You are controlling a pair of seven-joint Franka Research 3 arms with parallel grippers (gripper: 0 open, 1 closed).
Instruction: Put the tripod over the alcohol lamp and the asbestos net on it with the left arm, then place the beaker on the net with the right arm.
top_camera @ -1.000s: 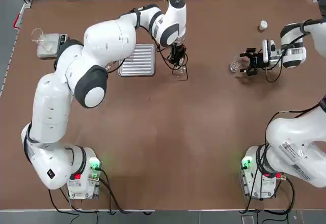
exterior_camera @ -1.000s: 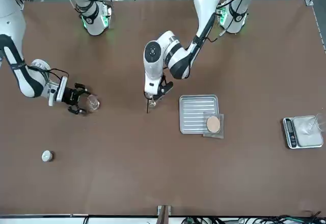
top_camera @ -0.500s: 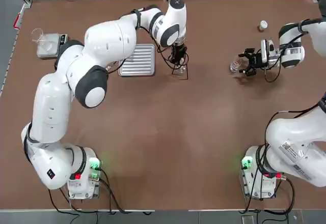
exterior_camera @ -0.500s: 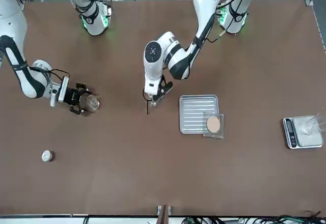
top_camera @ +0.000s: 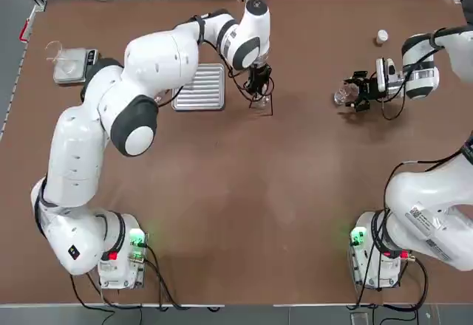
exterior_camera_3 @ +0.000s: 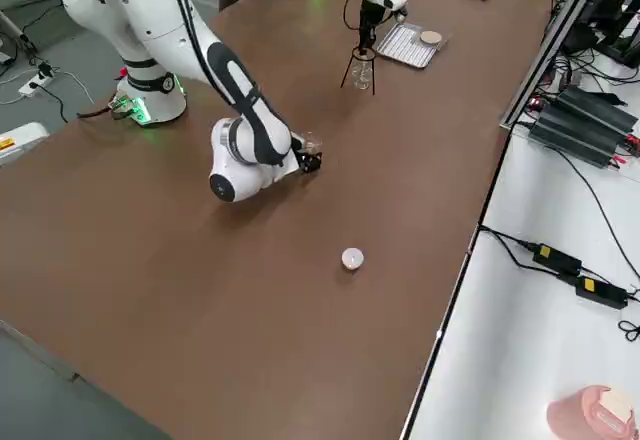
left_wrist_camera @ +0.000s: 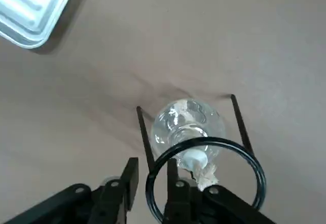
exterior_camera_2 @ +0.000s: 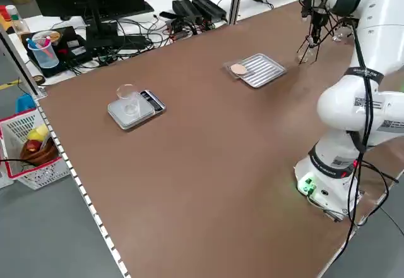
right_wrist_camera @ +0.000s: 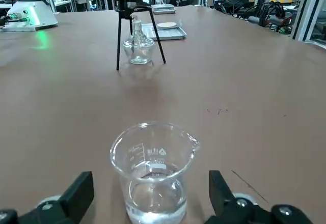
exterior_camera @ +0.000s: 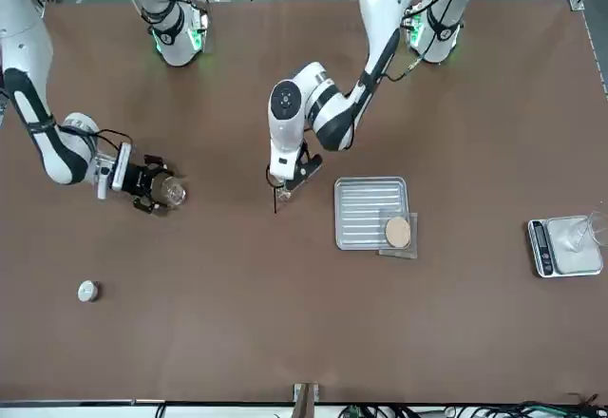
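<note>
The black wire tripod (top_camera: 264, 104) stands over the alcohol lamp (left_wrist_camera: 188, 124), whose glass body shows between the legs. My left gripper (left_wrist_camera: 151, 167) is at the tripod's ring (left_wrist_camera: 204, 142), open, its fingers standing a little apart on either side of the ring wire. The asbestos net (exterior_camera: 398, 234) lies at the near corner of the silver tray (exterior_camera: 370, 211); the arm hides it in the top view. At the right of the table, the beaker (right_wrist_camera: 153, 173) stands upright between the wide-open fingers of my right gripper (top_camera: 353, 92), which do not touch it.
A scale with a clear glass cup (top_camera: 70, 63) sits at the far left of the table. A small white capped bottle (top_camera: 381, 37) stands beyond the right gripper. Cables and equipment lie past the table's far edge.
The left gripper's fingers have parted slightly at the tripod ring. The right gripper has slid closer around the beaker.
</note>
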